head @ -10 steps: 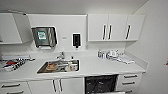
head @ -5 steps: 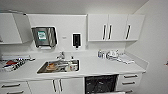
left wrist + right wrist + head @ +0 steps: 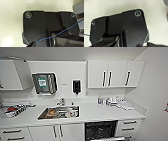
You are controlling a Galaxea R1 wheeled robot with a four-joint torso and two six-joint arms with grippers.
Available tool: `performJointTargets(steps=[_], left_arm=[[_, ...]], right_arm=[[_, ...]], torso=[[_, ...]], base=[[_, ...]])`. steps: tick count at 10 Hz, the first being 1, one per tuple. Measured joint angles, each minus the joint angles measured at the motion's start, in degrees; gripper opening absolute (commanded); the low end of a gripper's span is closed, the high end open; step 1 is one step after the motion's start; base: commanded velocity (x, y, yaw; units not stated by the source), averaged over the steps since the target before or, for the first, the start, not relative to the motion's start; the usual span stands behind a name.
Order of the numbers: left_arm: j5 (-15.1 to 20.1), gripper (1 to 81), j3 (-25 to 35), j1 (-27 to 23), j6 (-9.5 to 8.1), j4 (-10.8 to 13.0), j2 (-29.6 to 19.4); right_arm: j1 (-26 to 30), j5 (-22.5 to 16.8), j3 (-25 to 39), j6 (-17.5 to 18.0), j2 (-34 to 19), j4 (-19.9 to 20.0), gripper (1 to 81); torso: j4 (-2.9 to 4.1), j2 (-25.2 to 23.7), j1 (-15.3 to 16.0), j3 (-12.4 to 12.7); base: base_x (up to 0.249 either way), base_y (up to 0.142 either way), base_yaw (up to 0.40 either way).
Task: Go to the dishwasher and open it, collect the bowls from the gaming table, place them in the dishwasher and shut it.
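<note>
The dishwasher [image 3: 100,130] sits open at five o'clock in the head view, dark interior showing, under the white countertop [image 3: 100,112], right of the steel sink [image 3: 60,112]. Whether either gripper is open, I cannot tell.

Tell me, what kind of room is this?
It looks like a small office kitchen: there's a sink set in a white counter, white wall cupboards, and a dishwasher standing open under the counter.
</note>
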Motion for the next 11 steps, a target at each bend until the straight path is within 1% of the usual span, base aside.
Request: performJointTargets(steps=[2, 4, 6, 8, 10, 11], left_arm=[[0.5, 81.1, -0.1, 1.7, 0.02, 0.0, 0.0], [0.4, 81.1, -0.1, 1.2, 0.02, 0.0, 0.0], [-0.5, 81.1, -0.1, 0.7, 0.02, 0.0, -0.2], [-1.0, 81.1, -0.1, 1.2, 0.02, 0.0, -0.5], [-2.3, 81.1, -0.1, 0.8, 0.18, 0.0, -1.1], [-2.6, 81.1, -0.1, 0.8, 0.21, 0.0, -1.0]], right_arm=[[-1.9, -0.7, 0.0, 0.0, -0.1, -0.2, 81.1], [-1.4, -0.5, -0.2, 0.0, 0.0, -0.3, 81.1], [-0.8, -0.2, -0.3, 0.0, 0.0, -0.3, 81.1], [-1.4, -0.6, -0.3, 0.0, 0.0, -0.3, 81.1], [-2.2, -0.8, -0.3, -0.2, 0.1, -0.4, 81.1], [-1.4, -0.8, -0.3, -0.2, -0.1, -0.3, 81.1]], torso=[[0.0, -0.1, -0.1, 0.1], [0.0, -0.1, -0.1, 0.1], [0.0, -0.1, -0.1, 0.1], [0.0, -0.1, -0.1, 0.1], [0.0, -0.1, -0.1, 0.1], [0.0, -0.1, -0.1, 0.1]], base=[[0.0, 0.0, 0.0], [0.0, 0.0, 0.087], [0.0, 0.0, 0.333], [0.0, 0.0, 0.365], [0.0, 0.0, 0.369], [0.0, 0.0, 0.372]])
